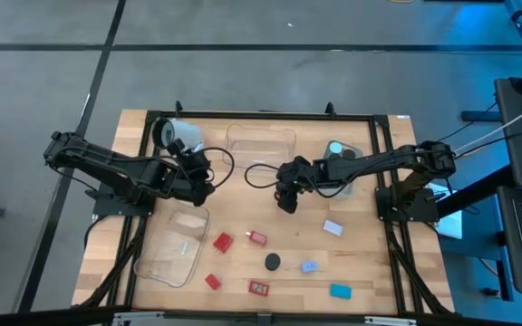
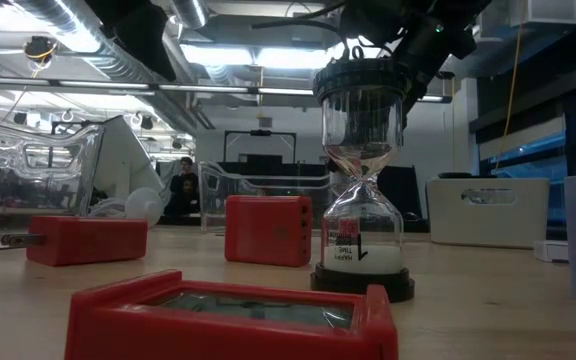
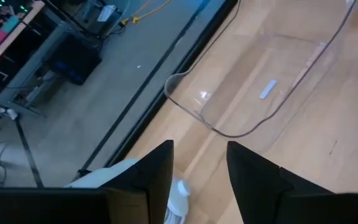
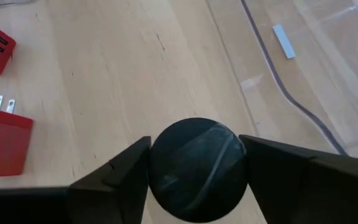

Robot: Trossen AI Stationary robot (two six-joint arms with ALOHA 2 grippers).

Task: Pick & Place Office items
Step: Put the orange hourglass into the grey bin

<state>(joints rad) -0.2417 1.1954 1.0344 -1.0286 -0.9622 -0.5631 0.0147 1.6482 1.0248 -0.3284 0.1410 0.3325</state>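
While the right gripper (image 1: 286, 201) hangs well apart from the white blood pressure monitor, the left gripper (image 1: 205, 179) waits just beside it. At table height an hourglass (image 2: 360, 200) stands with its top in the right gripper's grasp. The left wrist shows narrowly parted fingers (image 3: 157, 180) with nothing clearly held. The right wrist shows a black round top (image 4: 197, 168) pinched on both sides, seemingly ready for lifting, its body hidden.

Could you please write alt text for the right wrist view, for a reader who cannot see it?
The right gripper has its two dark fingers against either side of a black round cap, seen from above over the wooden table. Two red plug adapters lie off to one side, and a clear plastic tray sits on the other.
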